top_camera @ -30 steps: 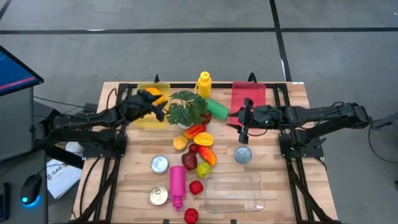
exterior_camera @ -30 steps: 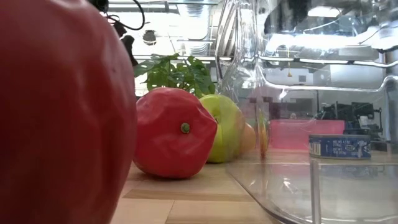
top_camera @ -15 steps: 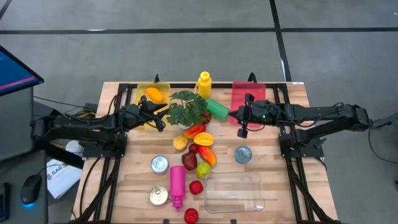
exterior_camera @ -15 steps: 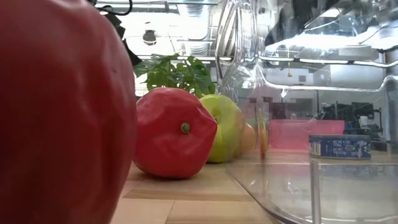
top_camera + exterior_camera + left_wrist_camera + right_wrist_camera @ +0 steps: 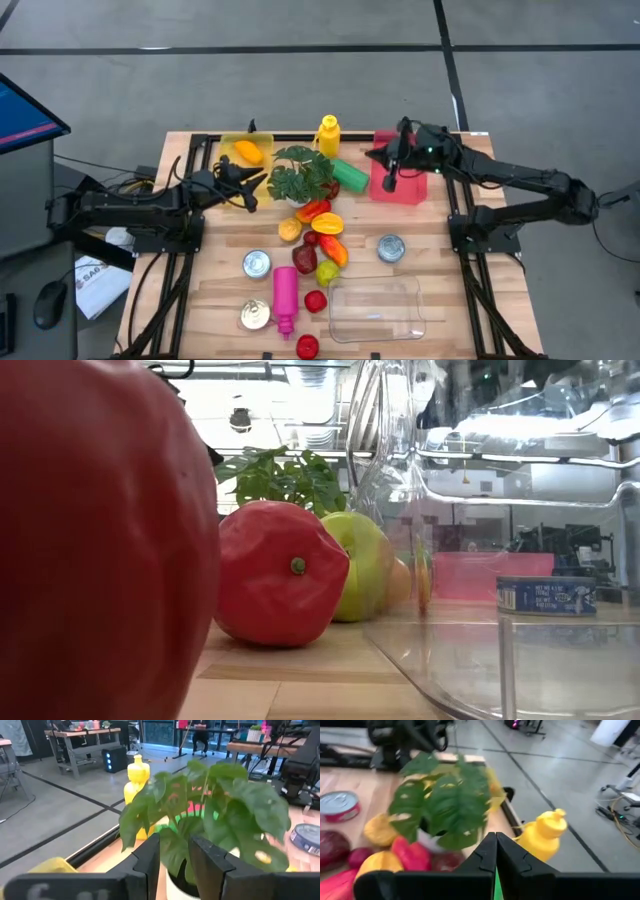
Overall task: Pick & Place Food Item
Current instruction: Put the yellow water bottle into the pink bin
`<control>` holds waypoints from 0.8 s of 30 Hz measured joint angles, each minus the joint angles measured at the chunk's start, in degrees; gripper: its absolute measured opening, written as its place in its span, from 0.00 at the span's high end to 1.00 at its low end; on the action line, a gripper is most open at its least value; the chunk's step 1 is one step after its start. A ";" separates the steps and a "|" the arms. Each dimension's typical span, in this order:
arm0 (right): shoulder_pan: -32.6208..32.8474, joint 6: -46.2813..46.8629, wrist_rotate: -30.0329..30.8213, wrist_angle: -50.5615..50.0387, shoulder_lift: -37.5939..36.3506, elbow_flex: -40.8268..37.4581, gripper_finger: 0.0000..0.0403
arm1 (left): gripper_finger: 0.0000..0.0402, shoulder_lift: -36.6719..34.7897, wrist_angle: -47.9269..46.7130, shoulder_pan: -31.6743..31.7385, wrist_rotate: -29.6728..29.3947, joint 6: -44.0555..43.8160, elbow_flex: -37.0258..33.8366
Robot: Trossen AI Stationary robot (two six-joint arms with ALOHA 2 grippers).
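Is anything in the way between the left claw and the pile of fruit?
Yes: the potted plant stands right before the left gripper, its leaves partly screening the fruit pile beyond it.

A leafy potted plant (image 5: 303,174) stood near the middle of the wooden counter (image 5: 455,305). A pink bottle (image 5: 285,297) lay on its side beside two tins (image 5: 256,264) (image 5: 255,315). A blue screen (image 5: 22,112) and a computer mouse (image 5: 45,305) sat off the counter's edge.
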 joint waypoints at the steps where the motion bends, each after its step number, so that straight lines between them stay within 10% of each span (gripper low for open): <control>1: -1.08 -0.04 -0.25 1.14 0.00 0.00 1.00 | 0.78 -0.20 -0.11 0.02 0.02 0.00 -0.41; 24: -14.57 2.14 -0.06 3.61 0.94 0.04 1.00 | 0.78 -1.33 -0.19 0.04 -0.44 4.61 -2.37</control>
